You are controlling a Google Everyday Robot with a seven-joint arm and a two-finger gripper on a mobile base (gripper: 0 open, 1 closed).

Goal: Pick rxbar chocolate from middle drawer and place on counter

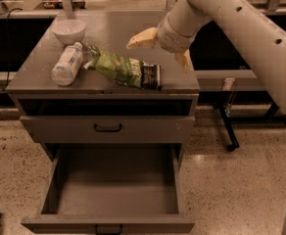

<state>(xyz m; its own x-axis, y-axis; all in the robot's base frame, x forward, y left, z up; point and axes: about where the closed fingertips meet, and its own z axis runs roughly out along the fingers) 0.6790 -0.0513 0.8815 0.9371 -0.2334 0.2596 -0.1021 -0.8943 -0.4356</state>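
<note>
The rxbar chocolate lies flat on the counter near its front right, touching the right end of a crinkled green bag. My gripper hangs open and empty above the counter, just up and right of the bar, with one pale finger pointing left and the other pointing down at the counter's right edge. The middle drawer is pulled out wide at the bottom of the cabinet and nothing shows inside it.
A clear plastic bottle lies on the counter's left side with a white bowl behind it. A shallower drawer with a dark handle is closed above the open one. My arm fills the upper right.
</note>
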